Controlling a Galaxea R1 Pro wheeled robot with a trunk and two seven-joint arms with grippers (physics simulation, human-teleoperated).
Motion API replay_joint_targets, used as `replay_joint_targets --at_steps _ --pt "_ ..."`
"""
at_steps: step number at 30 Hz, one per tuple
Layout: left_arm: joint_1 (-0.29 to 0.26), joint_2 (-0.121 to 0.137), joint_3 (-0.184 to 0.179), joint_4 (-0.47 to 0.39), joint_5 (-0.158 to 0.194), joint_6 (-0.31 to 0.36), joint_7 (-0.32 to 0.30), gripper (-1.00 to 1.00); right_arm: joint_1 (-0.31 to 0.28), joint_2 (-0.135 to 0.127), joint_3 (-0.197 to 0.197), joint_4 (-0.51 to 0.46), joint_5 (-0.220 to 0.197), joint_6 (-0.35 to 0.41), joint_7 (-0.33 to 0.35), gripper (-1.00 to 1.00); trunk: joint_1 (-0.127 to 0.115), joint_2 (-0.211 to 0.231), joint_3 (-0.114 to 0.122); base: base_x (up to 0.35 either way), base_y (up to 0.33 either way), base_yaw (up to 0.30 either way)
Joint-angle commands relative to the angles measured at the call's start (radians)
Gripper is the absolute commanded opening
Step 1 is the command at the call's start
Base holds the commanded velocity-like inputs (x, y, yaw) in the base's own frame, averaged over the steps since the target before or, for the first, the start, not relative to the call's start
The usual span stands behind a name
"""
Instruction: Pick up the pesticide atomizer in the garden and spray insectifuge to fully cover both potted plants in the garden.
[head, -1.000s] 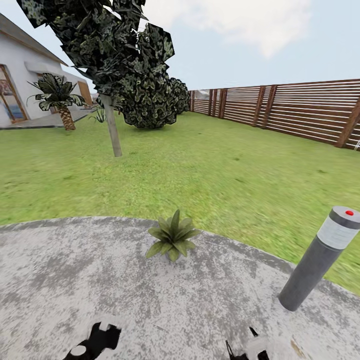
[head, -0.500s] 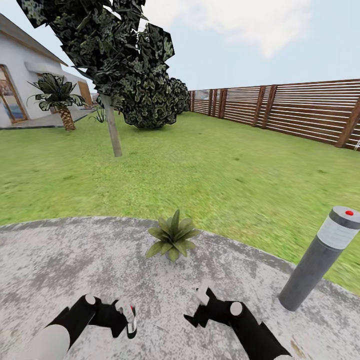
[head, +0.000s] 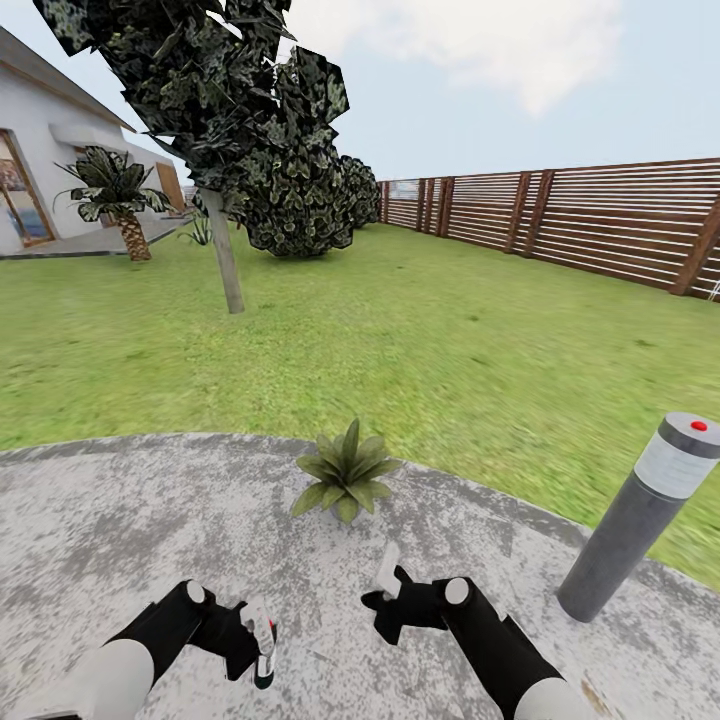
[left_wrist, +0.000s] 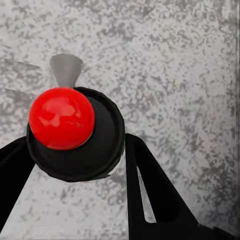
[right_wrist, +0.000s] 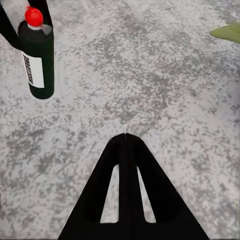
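The left gripper (head: 255, 640) is pinching the pesticide atomizer (head: 262, 645), its fingers (left_wrist: 155, 200) closing on either side of the dark body just below the red top (left_wrist: 61, 118); the bottle is hanging over the paved patio (head: 120, 520), short of the potted plant (head: 345, 472). Judging by its look, the atomizer is probably light and rigid, with a smooth round body that could twist or slip between the pads, so a hold around the middle of the body, beneath the shoulder, seems the safest. From the right wrist camera the bottle (right_wrist: 36, 60) is showing its pale label (right_wrist: 33, 69) and is looking upright. The right gripper (head: 385, 590) is holding nothing, its fingers (right_wrist: 125, 190) pressed together, and is hovering nearer the plant. A grey bollard lamp (head: 640, 515) is standing well apart from the plant, at the patio's edge, and nothing is lying between the bottle and the leaves. Beyond the plant the lawn (head: 450, 350) is running to a tree (head: 225, 250) and a slatted fence (head: 600, 220)
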Motion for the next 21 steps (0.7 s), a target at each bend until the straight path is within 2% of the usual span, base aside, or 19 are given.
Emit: replay_joint_targets --at_steps 1,7,11,14,19,21 --pt "0.000 -0.005 0.008 -0.001 -0.010 -0.003 -0.005 -1.00 -0.001 0.000 0.000 -0.002 0.007 0.008 0.003 -1.00 0.000 0.000 -0.001 0.000 0.000 0.000" --pt "0.000 -0.061 0.009 -0.025 -0.061 -0.005 -0.007 -1.00 -0.003 0.002 0.006 -0.008 0.006 0.055 0.005 -1.00 0.000 0.000 -0.001 0.000 0.000 0.000" --pt "0.000 -0.089 0.008 -0.035 -0.067 -0.003 -0.022 -1.00 -0.003 0.003 0.088 -0.010 0.003 0.058 0.006 -1.00 0.000 0.000 -0.001 0.000 0.000 0.000" --pt "0.000 -0.095 0.009 -0.064 -0.066 0.000 -0.047 -1.00 -0.003 0.012 0.111 -0.016 0.002 0.059 0.007 -1.00 0.000 0.000 -0.001 0.000 0.000 0.000" --pt "0.000 -0.109 0.008 -0.080 -0.067 0.001 -0.056 -1.00 -0.003 0.029 0.115 -0.037 0.001 0.059 0.005 -1.00 0.000 0.000 -0.001 0.000 0.000 0.000" --pt "0.000 -0.113 -0.014 -0.080 -0.067 0.002 -0.056 -1.00 -0.004 0.038 0.115 -0.040 0.002 0.060 0.005 -1.00 0.000 0.000 -0.001 0.000 0.000 0.000"
